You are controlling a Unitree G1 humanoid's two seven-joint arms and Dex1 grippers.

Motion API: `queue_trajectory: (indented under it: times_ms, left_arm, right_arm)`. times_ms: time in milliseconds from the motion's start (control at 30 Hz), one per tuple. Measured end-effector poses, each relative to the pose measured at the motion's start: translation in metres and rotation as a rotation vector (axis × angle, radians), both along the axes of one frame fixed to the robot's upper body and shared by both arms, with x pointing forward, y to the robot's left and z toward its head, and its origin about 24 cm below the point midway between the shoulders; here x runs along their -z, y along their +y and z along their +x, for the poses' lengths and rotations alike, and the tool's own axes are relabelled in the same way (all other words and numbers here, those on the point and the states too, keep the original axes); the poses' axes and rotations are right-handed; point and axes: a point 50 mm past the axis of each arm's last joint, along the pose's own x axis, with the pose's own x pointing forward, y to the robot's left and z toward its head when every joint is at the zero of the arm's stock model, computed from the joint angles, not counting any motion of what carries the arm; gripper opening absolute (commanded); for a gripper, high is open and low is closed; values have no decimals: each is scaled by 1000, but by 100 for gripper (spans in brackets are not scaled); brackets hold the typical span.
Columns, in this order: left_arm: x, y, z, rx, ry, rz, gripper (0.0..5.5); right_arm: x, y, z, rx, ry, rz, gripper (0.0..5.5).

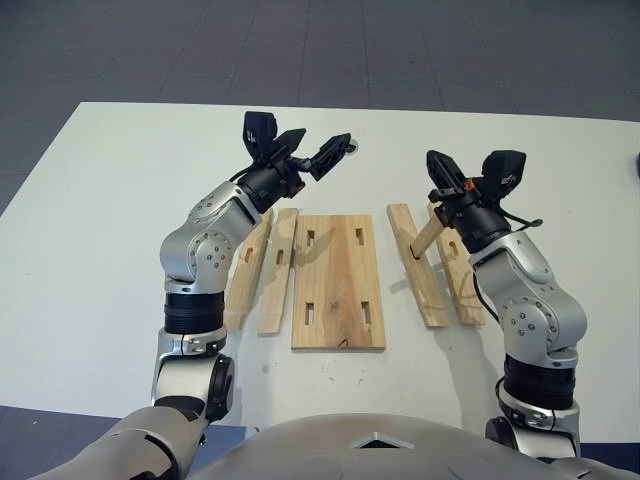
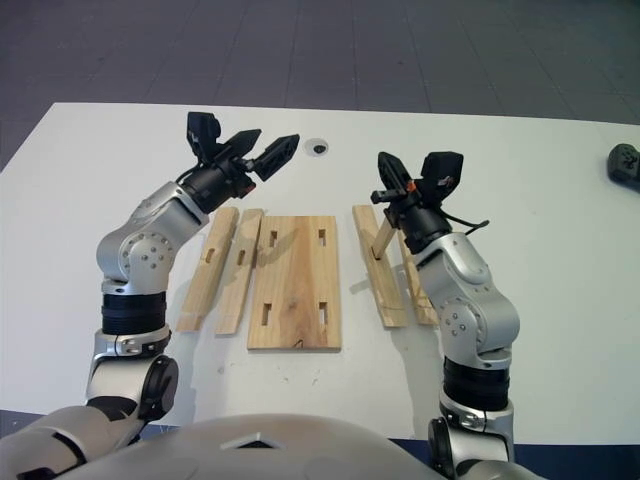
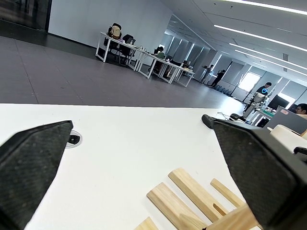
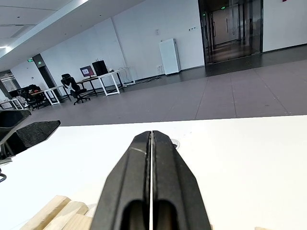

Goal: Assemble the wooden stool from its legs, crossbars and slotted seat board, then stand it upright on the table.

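The right gripper (image 1: pixel 434 162) is squeezed shut with nothing in it. The crossbar (image 1: pixel 427 238) leans just under it, sloping down into a slot in a leg (image 1: pixel 424 285). The left gripper (image 1: pixel 325 142) is wide open, empty and far off.

The seat board (image 1: pixel 338 280) is lying flat on the table (image 1: pixel 120 200), with two legs (image 1: pixel 247 270) lying just beside it on the left and two on the right. A crossbar (image 1: pixel 427 236) is tilting up from the inner right leg (image 1: pixel 421 270) toward the right tool (image 1: pixel 437 168). The left tool (image 1: pixel 320 143) is hovering with its fingers spread.
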Motion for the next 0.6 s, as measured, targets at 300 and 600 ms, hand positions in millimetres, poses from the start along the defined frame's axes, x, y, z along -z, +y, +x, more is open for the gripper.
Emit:
queue_trajectory:
  times_ms: [300, 600]
  left_arm:
    - [0, 0, 0, -1, 2, 0, 540]
    - [2, 0, 1, -2, 9, 0, 540]
  right_arm:
    - [-24, -4, 2, 14, -87, 35, 3]
    - [-23, 2, 4, -7, -71, 22, 3]
